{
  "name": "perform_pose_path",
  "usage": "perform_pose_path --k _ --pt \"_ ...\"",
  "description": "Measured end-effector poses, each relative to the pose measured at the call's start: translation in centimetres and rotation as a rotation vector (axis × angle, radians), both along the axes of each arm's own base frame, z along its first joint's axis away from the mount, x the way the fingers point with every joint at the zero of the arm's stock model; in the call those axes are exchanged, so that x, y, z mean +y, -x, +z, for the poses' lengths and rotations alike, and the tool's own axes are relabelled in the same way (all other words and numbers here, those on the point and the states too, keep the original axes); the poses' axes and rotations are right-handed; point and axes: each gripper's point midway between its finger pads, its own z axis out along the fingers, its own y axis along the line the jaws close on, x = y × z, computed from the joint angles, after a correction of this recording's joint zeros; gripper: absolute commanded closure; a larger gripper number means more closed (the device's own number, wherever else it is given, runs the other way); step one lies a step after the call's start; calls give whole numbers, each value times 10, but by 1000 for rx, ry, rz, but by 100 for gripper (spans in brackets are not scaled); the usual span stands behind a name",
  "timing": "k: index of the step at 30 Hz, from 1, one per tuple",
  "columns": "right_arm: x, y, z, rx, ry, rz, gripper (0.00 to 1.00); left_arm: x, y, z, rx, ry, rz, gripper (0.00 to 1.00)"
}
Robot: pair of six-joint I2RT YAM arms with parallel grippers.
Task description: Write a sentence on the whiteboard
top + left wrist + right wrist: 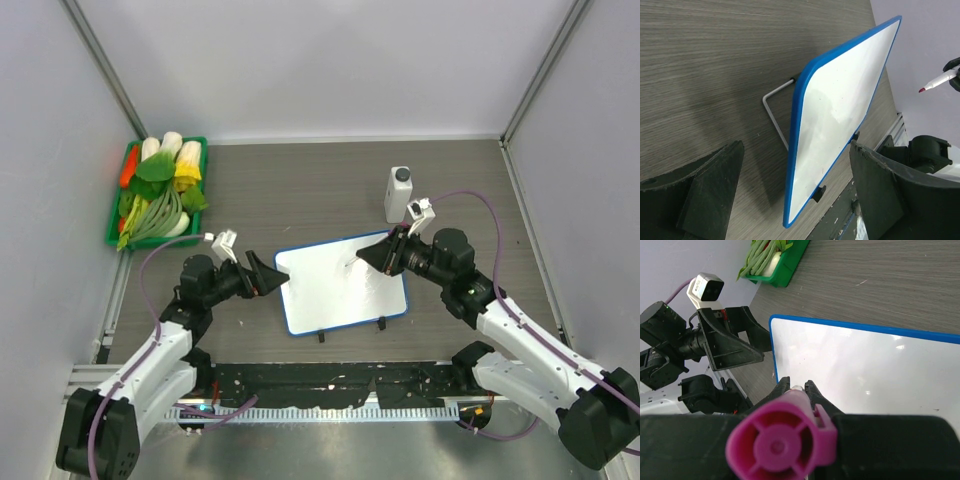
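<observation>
Top view, left to right. Tray (113, 226) at the table's (300, 190) 10 o'clock: green plastic, piled with toy veg. Table is grey wood-grain laminate.

Left tool (270, 275) is released, its black jaws spread wide and holding nothing. It sits just beside the board's 9 o'clock edge.

Board (345, 285) is mid-table, a touch toward 6 o'clock. It's a thin rectangle with a glossy plain white face, a blue rim and rounded corners. Two black clip feet sit on its near edge. The left wrist view shows it tilted up on a bent wire leg (774, 111).

Right tool (385, 253) is clenched on a marker (780, 445) with a white barrel, a magenta butt and a reddish tip. The tip is over the board's upper middle; can't tell if it touches.

Bottle (399, 193) is white with a grey cap, upright at 12 o'clock of the right tool.
</observation>
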Motion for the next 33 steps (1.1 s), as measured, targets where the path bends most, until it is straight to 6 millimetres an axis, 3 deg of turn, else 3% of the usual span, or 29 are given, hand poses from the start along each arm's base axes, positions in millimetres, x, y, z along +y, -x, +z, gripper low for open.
perform_pose_path --k 14,33 --pt "-3 -7 -16 3 63 -18 99 0 -9 -4 62 2 14 12" --pt "-4 -12 -18 -13 91 -22 99 -2 -22 0 137 113 -26 14"
